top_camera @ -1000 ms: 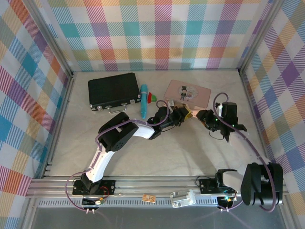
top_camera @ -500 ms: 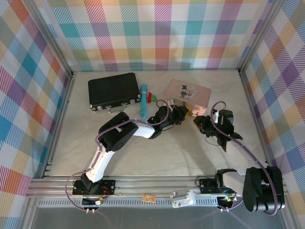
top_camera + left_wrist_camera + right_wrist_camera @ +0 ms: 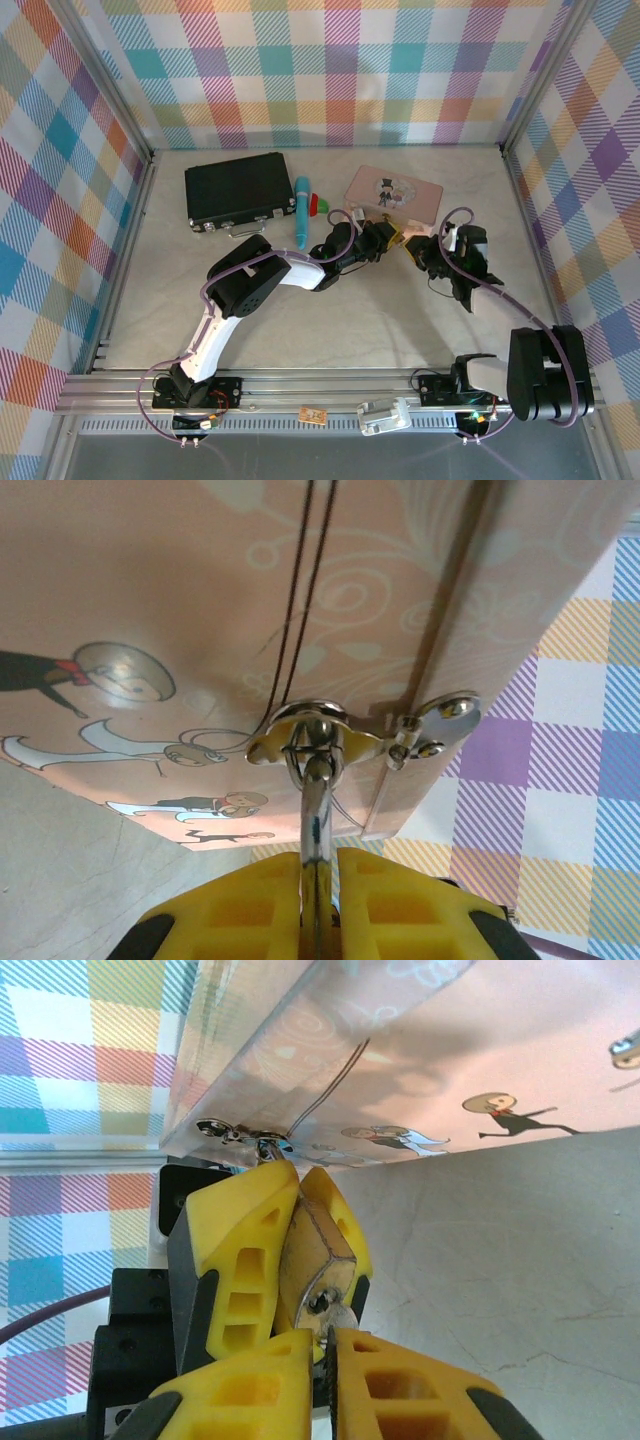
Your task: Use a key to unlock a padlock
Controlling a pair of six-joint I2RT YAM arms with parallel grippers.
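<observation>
Padlock point(image 3: 315, 1255), tiny, rigid brass, probably light and slippery, hangs from the pink tin point(image 3: 150, 560) by its clasp point(image 3: 350, 742), body clamped in the closed left gripper point(image 3: 318, 872), while the right gripper point(image 3: 328, 1358) is slightly open by the thin key point(image 3: 338, 1317) at its keyhole.

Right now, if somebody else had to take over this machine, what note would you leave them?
Left tool: shut on the padlock, whose shackle is hooked through the clasp of the pink tin.
Right tool: slightly open by the key, whose tip is at the padlock's keyhole.
Done: padlock is gripped and the key is at the keyhole.
Left: I cannot tell how far the key is in. Seat it, turn it, then pull the shackle free.
</observation>
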